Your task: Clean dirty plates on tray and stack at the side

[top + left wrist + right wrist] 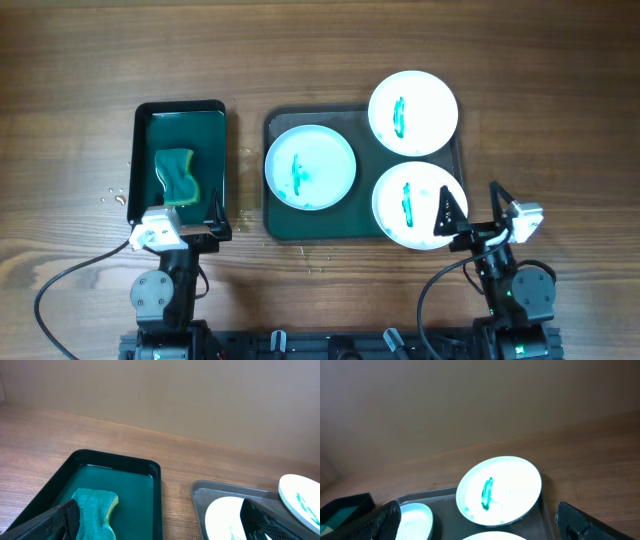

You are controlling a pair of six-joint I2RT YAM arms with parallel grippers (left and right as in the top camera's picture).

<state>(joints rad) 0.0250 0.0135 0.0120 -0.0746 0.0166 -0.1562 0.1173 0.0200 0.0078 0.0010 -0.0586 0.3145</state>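
Round white plates (pixel 310 166), three of equal size and each marked with a green streak, all sit on the large dark green rectangular tray (pixel 340 228) with its grey rim, at the middle of the brown wooden table (pixel 560 80). The left plate (pixel 300 190) lies flat in the tray's left half, its edge reaching the left rim; the far plate (pixel 413 112) overhangs the tray's far right corner; the near plate (pixel 405 225) covers the near right part and juts past the right rim.

My right gripper (pixel 472 205) is at that near plate's right edge, jaws spread wide and nothing between them; one fingertip overlaps the plate from above, but I cannot tell whether it touches. Through the right wrist camera I look straight at the far plate's streak.

Left of the tray, just apart from it, is a smaller black-rimmed green bin (pixel 140 150); a green wavy-edged sponge (pixel 178 175) with a yellow side lies in it. My left gripper (pixel 178 214) is at the bin's near end, likewise released and grasping nothing, with the sponge just ahead of its fingers. A few droplets (pixel 110 195) speckle the wood beside the bin.
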